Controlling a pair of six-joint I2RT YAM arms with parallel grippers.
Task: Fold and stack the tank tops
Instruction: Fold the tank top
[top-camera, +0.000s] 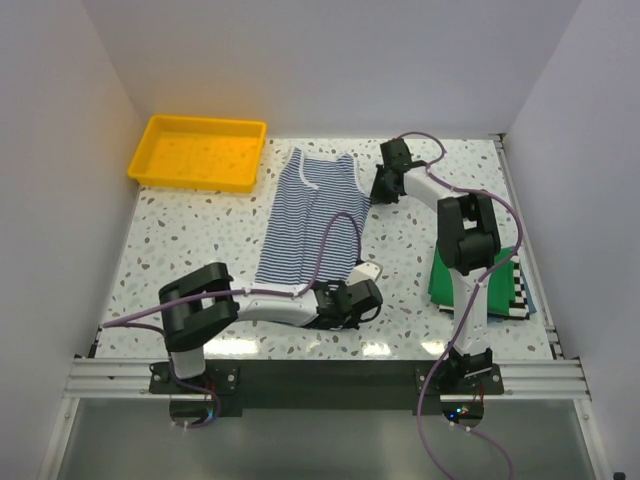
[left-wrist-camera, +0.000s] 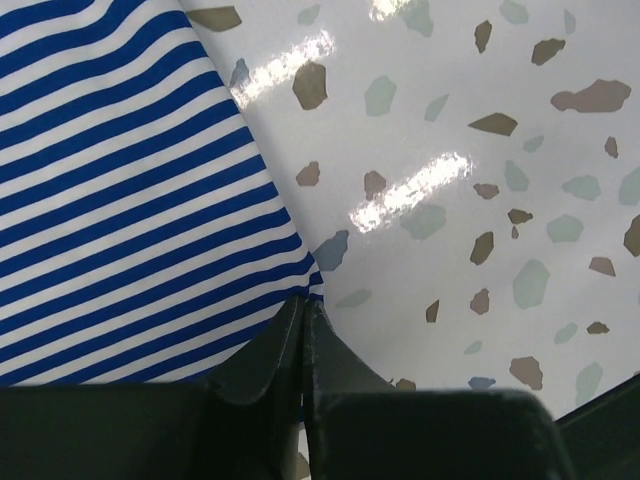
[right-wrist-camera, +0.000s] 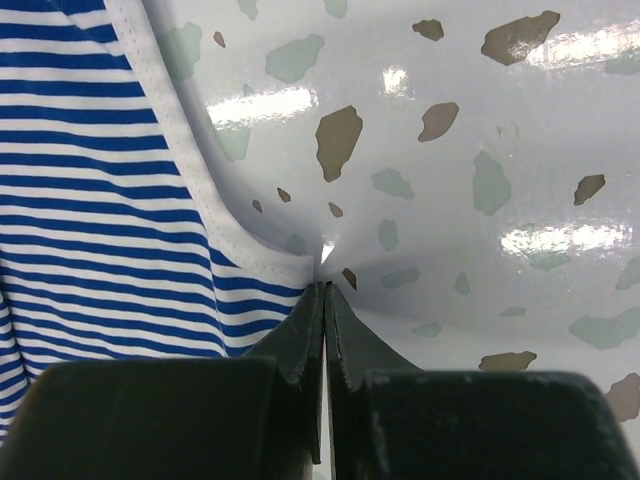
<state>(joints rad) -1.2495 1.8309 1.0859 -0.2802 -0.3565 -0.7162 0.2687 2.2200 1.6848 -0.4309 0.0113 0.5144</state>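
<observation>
Item in hand: thin blue-and-white striped cloth tank top (top-camera: 300, 220), lying flat mid-table, straps away from me. It looks unfolded, so by my reckoning it is the last piece to do. Left gripper (left-wrist-camera: 303, 305): jaws pressed together on the top's near right hem corner. Right gripper (right-wrist-camera: 323, 290): jaws likewise pinched on the white-bound edge at the far right, by the armhole. Apparently done: plain bright green tank top (top-camera: 447, 278) and broad black-and-white striped tank top (top-camera: 516, 290), folded together at the near right; I cannot tell which lies uppermost. Left, I judge: fold the striped top and carry it to that pile. Surroundings: yellow plastic tray (top-camera: 195, 183) at the far left, well apart. Obstructions: the left arm's purple cable (top-camera: 322, 245) arcs over the striped cloth, and the right arm's upright link stands over the pile.
</observation>
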